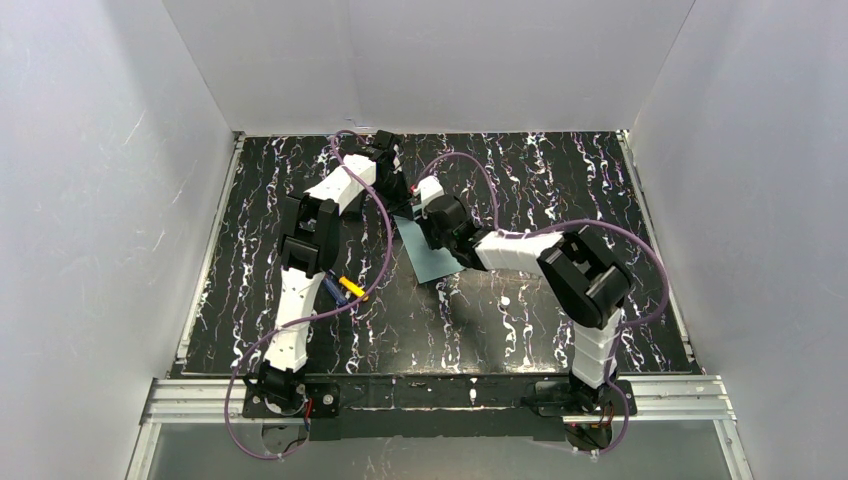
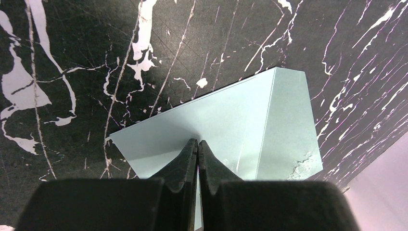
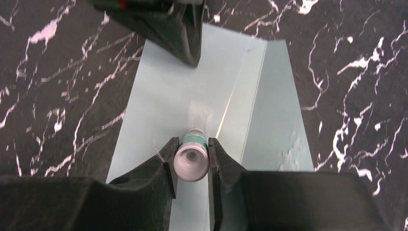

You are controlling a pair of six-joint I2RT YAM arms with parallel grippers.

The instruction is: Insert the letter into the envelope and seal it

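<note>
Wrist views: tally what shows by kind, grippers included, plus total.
envelope: 1
glue stick: 1
grippers: 2 (left gripper, right gripper)
total: 4

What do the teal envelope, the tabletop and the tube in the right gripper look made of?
Envelope: thin matte paper, crisp creases. Tabletop: marble-look black, white veins; fine scratches suggest laminate. Tube in right gripper: smooth white plastic, teal band; likely glue stick.
</note>
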